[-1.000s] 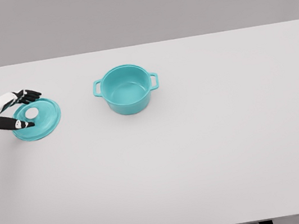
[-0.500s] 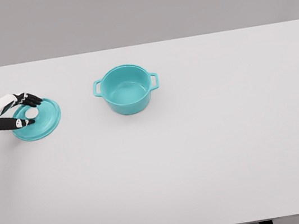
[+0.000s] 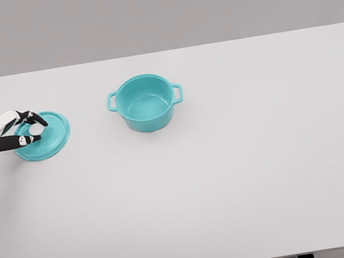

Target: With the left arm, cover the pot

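The left hand (image 3: pixel 18 130) reaches in low from the left edge, its dark fingers (image 3: pixel 34 117) pinched around the white knob (image 3: pixel 36 129) of the lid (image 3: pixel 45 136), which lies on the table (image 3: pixel 232 178) well left of the open pot (image 3: pixel 145 102)

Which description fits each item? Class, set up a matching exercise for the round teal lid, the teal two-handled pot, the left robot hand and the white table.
Column A:
1. round teal lid
2. teal two-handled pot
3. left robot hand
4. white table

Column B:
a. open-topped, uncovered
b. fingers closed around a white knob
c. carries everything
d. lying left of the pot

Pairs: 1-d, 2-a, 3-b, 4-c
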You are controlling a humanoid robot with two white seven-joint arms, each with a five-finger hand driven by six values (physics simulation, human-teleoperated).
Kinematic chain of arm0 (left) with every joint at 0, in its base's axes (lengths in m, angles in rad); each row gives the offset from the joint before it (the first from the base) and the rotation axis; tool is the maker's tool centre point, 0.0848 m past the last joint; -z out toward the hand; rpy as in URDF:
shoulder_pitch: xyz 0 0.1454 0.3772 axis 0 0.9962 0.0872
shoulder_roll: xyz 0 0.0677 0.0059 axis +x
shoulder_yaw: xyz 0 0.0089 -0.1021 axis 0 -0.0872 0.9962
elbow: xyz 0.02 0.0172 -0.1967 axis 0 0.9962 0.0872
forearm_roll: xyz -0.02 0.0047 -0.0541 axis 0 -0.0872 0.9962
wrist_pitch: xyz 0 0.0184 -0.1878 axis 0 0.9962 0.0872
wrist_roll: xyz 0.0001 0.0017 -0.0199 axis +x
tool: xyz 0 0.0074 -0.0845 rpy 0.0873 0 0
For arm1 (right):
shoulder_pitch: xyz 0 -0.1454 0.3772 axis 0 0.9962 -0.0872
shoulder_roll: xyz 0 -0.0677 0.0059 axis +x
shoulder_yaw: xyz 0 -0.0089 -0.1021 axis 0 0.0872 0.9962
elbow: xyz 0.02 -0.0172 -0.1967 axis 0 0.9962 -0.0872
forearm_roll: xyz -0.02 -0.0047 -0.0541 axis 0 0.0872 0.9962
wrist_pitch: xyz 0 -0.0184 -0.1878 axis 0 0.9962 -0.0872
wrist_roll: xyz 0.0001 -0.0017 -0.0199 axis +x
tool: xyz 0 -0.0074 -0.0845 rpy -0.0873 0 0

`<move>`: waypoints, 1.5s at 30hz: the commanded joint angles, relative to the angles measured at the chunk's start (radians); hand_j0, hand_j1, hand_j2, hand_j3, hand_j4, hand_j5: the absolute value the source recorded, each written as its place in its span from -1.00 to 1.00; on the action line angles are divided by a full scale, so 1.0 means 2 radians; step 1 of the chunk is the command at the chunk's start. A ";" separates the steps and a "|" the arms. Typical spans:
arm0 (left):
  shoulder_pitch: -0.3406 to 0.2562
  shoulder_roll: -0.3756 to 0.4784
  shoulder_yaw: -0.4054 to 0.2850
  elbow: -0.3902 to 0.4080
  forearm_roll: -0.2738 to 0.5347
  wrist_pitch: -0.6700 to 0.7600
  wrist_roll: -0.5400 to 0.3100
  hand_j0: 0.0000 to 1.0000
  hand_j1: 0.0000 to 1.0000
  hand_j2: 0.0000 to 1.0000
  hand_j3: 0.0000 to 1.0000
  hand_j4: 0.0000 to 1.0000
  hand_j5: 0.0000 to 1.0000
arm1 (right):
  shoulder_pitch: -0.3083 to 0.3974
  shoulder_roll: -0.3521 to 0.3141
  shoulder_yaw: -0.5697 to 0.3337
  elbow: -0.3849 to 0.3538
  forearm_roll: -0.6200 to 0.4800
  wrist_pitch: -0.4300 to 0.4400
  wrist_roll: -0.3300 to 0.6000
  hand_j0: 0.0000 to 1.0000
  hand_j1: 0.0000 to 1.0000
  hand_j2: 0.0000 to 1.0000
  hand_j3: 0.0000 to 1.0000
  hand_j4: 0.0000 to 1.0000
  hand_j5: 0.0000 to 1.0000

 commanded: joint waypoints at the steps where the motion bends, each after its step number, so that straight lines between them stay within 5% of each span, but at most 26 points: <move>1: 0.000 -0.001 -0.006 -0.005 -0.015 -0.005 -0.003 -0.20 -0.20 -0.20 -0.20 -0.20 -0.20 | 0.000 0.000 0.000 0.000 0.000 0.000 0.000 1.00 1.00 1.00 1.00 1.00 1.00; 18: -0.005 0.005 -0.006 -0.089 -0.010 0.000 -0.007 -0.19 -0.19 -0.19 -0.19 -0.19 -0.19 | 0.000 0.000 0.000 0.000 0.000 0.000 0.000 1.00 1.00 1.00 1.00 1.00 1.00; 28: -0.033 0.010 -0.011 -0.126 -0.011 -0.001 -0.008 -0.18 -0.18 -0.18 -0.18 -0.18 -0.18 | 0.000 0.000 0.000 0.000 0.000 0.000 0.000 1.00 1.00 1.00 1.00 1.00 1.00; 45: -0.081 -0.029 -0.068 -0.135 -0.013 0.007 -0.005 -0.18 -0.18 -0.18 -0.18 -0.18 -0.18 | 0.000 0.000 0.000 0.000 0.000 0.000 0.000 1.00 1.00 1.00 1.00 1.00 1.00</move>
